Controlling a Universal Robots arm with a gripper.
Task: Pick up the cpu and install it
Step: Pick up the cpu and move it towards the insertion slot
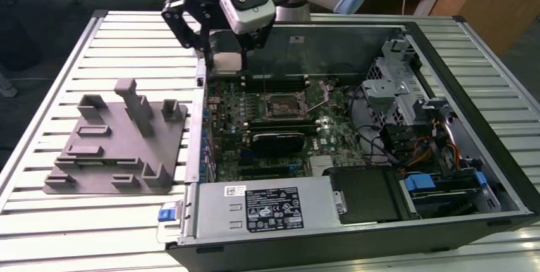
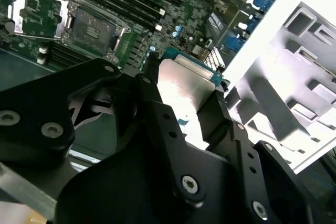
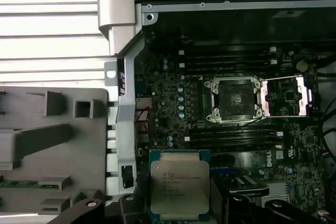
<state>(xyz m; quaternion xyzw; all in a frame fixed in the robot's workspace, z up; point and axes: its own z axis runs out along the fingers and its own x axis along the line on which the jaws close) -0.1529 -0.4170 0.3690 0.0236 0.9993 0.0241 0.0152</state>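
Observation:
The cpu (image 3: 180, 187), a flat square chip with a silver-grey top on a green base, is clamped by its edges in my gripper (image 3: 180, 206); the second wrist view shows the shiny cpu (image 2: 185, 83) between the two black fingers (image 2: 155, 98). In the exterior view my gripper (image 1: 226, 64) hangs over the rear left part of the motherboard, inside the open computer case. The cpu socket (image 1: 282, 105) lies to the exterior view's right of the gripper, with its metal frame swung open; both wrist views show the socket (image 3: 234, 99) (image 2: 86, 24) empty.
A grey plastic fixture block (image 1: 118, 145) with posts sits on the slatted table left of the case. The case wall (image 1: 199, 126) stands between them. A power supply (image 1: 262, 209), drive cage (image 1: 396, 76) and cables (image 1: 422, 152) crowd the case's front and right.

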